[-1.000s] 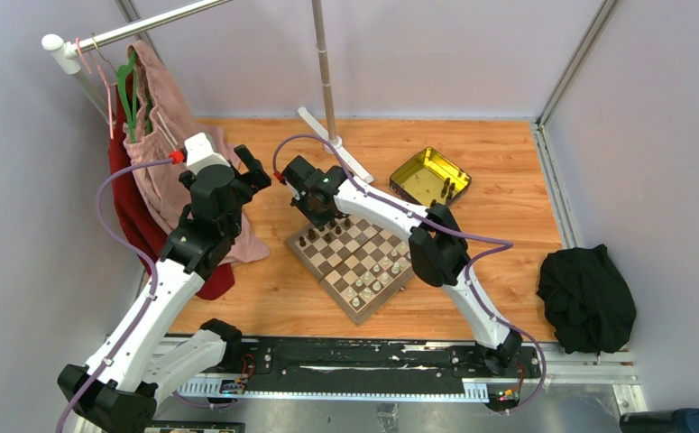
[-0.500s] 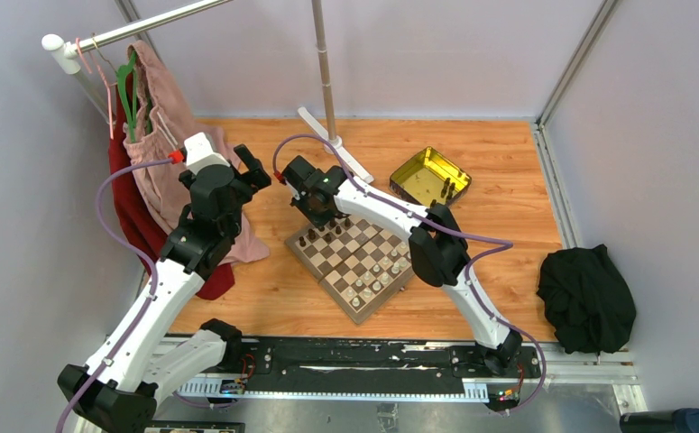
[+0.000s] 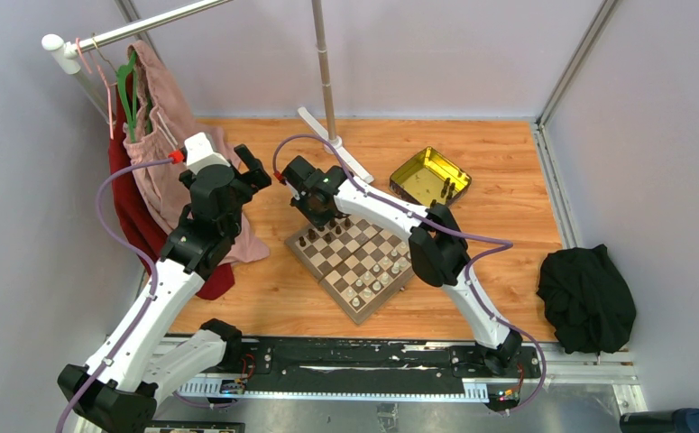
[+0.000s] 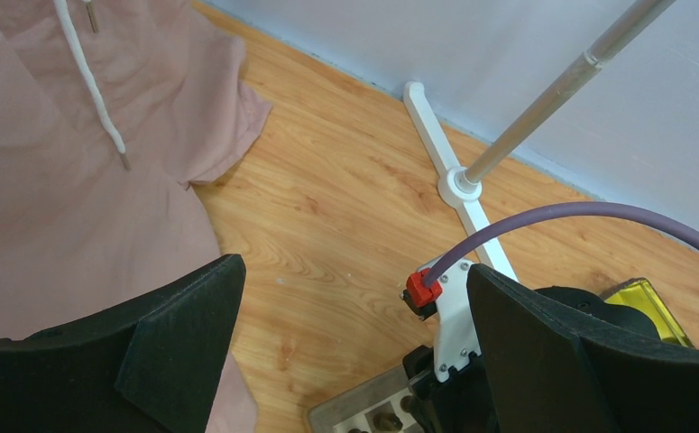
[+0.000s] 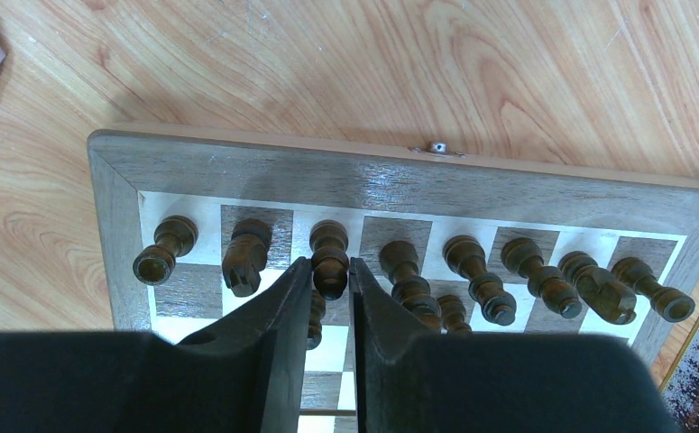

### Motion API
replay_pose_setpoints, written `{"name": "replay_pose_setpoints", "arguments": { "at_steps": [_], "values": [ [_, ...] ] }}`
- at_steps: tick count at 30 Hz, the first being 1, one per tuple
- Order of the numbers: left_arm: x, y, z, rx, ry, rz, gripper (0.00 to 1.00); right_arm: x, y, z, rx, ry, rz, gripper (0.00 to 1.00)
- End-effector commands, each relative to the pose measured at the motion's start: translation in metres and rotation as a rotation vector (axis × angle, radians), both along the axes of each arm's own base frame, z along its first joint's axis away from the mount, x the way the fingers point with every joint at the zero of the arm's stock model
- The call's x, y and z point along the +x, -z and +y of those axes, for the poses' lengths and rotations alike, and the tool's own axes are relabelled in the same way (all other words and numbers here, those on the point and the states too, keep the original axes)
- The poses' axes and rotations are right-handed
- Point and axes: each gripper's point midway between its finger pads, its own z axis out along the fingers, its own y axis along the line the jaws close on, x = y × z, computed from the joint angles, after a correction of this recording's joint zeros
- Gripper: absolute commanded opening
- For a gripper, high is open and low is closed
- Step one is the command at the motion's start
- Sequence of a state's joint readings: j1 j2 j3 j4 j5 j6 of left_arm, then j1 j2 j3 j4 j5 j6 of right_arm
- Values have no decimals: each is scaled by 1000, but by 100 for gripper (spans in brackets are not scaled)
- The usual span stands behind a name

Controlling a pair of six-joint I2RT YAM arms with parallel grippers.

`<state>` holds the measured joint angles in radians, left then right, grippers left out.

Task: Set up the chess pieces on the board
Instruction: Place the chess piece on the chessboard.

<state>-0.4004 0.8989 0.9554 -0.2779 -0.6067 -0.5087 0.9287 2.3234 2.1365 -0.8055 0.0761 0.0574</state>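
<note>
The board lies at an angle in the middle of the table. Dark chess pieces fill its far row, and pale ones stand along the near side. My right gripper hangs over the far left corner. Its jaws are narrowly open on either side of the head of a dark bishop, which stands upright on its square, third from the corner. My left gripper hovers wide open and empty left of the board, above bare wood.
A yellow-gold tin with a few dark pieces sits behind the board to the right. A clothes rack's pole and foot stand behind it. Pink cloth hangs at the left, and a black cloth lies at the right.
</note>
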Motion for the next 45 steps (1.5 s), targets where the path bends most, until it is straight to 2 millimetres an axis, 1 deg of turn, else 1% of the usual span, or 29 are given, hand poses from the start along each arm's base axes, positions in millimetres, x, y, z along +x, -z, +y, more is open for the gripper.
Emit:
{"name": "replay_pose_setpoints", "arguments": {
  "at_steps": [1, 10, 25, 35, 45],
  "values": [
    [2, -13, 1, -21, -7, -36, 100, 1, -2, -7, -10, -2, 2, 27],
    [1, -13, 2, -21, -8, -33, 100, 2, -5, -6, -1, 0, 2, 28],
    [0, -14, 2, -29, -9, -35, 100, 2, -18, -4, 19, -1, -16, 30],
    [-2, -17, 4, -23, -17, -40, 100, 3, -24, -4, 25, -2, -25, 31],
    [-4, -21, 6, -22, -23, -49, 100, 5, -33, -7, 28, 3, -50, 31]
  ]
}}
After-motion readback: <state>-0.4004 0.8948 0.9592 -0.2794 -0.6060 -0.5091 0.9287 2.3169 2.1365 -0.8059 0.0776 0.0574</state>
